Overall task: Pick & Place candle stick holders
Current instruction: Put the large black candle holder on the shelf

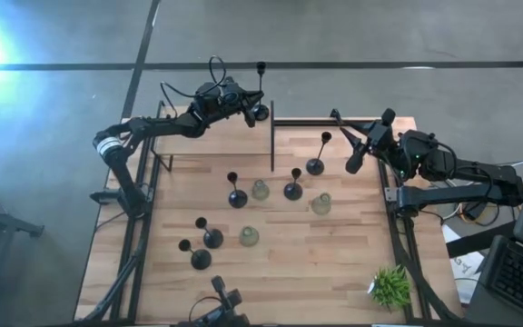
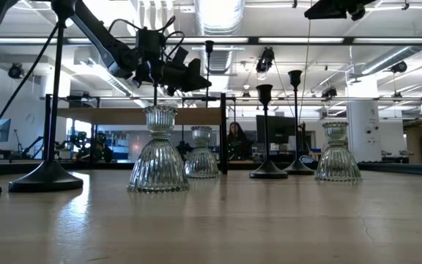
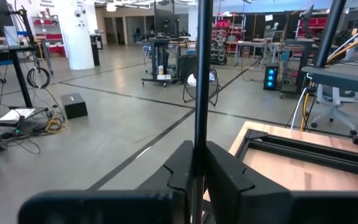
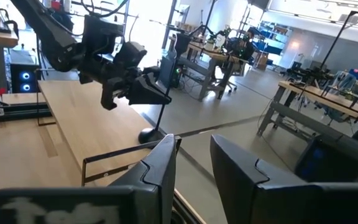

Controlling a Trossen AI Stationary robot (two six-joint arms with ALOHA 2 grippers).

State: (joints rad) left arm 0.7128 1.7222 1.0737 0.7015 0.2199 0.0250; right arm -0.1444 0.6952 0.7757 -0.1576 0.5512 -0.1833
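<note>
Left hand (image 1: pixel 246 109) at far edge of surface (image 1: pixel 352 263), closed on thin stem of tall black holder (image 1: pixel 261 91). Base on the raised shelf, at its far right corner. Risk: narrow pinch on slim stem; slip or swing, then drop outside the rail, or base knocking the upright post (image 1: pixel 272 136). Long axis near vertical, cup end up, base down. Right hand (image 1: pixel 356 154) aloft over right side, fingers parted, holding nothing.
</note>
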